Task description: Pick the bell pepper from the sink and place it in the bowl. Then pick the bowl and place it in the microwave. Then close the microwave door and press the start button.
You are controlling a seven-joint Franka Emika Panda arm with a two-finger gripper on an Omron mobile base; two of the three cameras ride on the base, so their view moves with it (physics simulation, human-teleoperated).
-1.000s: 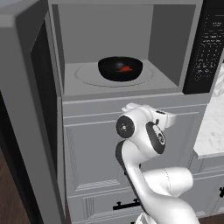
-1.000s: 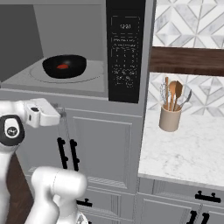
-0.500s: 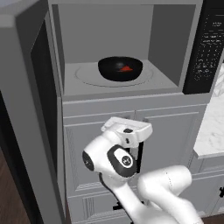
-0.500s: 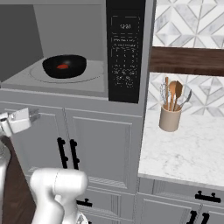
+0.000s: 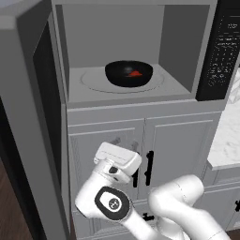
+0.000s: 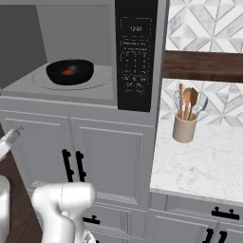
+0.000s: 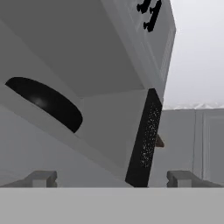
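The black bowl (image 5: 126, 71) sits on the turntable inside the open microwave (image 5: 178, 56), and the red bell pepper (image 5: 136, 73) lies in it. From the right base view the bowl (image 6: 70, 71) and bell pepper (image 6: 69, 72) sit left of the black control panel (image 6: 135, 57). The microwave door (image 5: 28, 122) stands swung open at the left. My gripper (image 5: 125, 142) hangs low in front of the cabinet doors, below the microwave, open and holding nothing. The hand view looks up at the bowl (image 7: 43, 103) from below, with the gripper (image 7: 113, 179) and its fingertips (image 7: 41, 178) wide apart. The sink is out of view.
Grey cabinet doors with black handles (image 5: 149, 166) stand right behind my hand. To the right is a marble counter (image 6: 199, 161) with a beige utensil holder (image 6: 185, 128), under a wooden shelf (image 6: 204, 64).
My arm has swung down and to the left, carrying the hand lower in front of the cabinets. The bowl with the pepper has not moved.
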